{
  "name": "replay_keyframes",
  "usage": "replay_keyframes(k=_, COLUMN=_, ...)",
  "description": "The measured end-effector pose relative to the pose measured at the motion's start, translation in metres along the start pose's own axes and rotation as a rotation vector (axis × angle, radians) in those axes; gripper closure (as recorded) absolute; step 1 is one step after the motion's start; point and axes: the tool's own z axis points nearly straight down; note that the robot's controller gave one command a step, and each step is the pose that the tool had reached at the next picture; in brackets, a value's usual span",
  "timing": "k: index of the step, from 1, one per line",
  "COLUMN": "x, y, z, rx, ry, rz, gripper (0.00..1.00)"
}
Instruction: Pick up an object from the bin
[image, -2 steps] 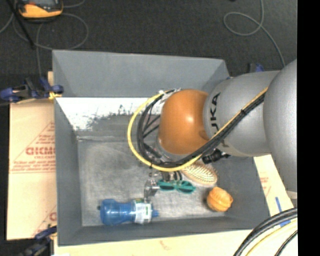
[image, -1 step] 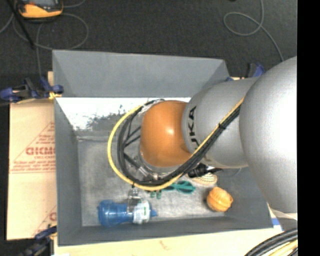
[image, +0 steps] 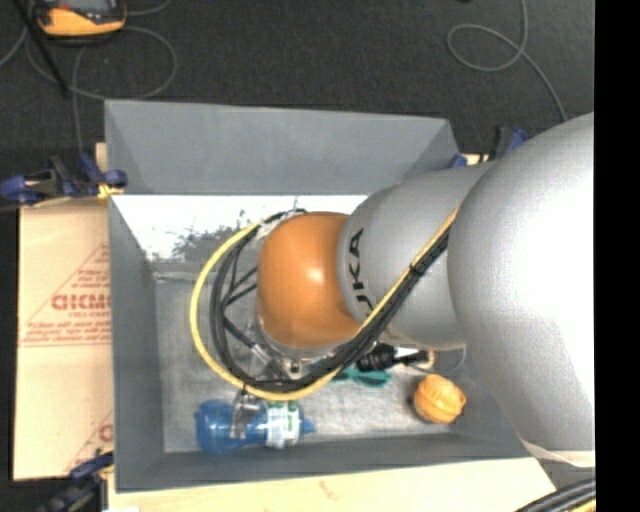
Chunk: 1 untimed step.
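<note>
1. Bin (image: 132, 340): grey metal, open at the top. Three loose things lie on the floor, all toward its 6 o'clock side.
2. Arm (image: 480, 270): silver, entering from 3 o'clock. An orange cover (image: 300, 275) sits on the wrist, with yellow and black cables looped round it.
3. Gripper (image: 243, 402): below the cover, low at 7 o'clock of the bin. Cables and wrist mask it, so I cannot tell whether it is spread or pressed together.
4. Blue bottle (image: 212, 428): translucent plastic, on its side at 7 o'clock, close to the near wall. Its long axis runs 9 to 3, with the paler end toward 3 o'clock.
5. Governing relation: the bottle lies directly under the gripper, about at mid-body, with no sideways offset evident. Whether they touch cannot be told. Judged need: close across the short axis, along the 12-to-6 line.
6. Orange ball (image: 438, 398): at 4 o'clock, well apart from the gripper.
7. Teal item (image: 368, 377): at 5 o'clock, partly under the arm, kind unclear.
</note>
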Motion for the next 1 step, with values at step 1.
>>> replay_keyframes(k=1, x=0.0070, y=-0.0265, z=-0.0038, rx=0.006, ry=0.000, rz=-0.091, gripper=0.00)
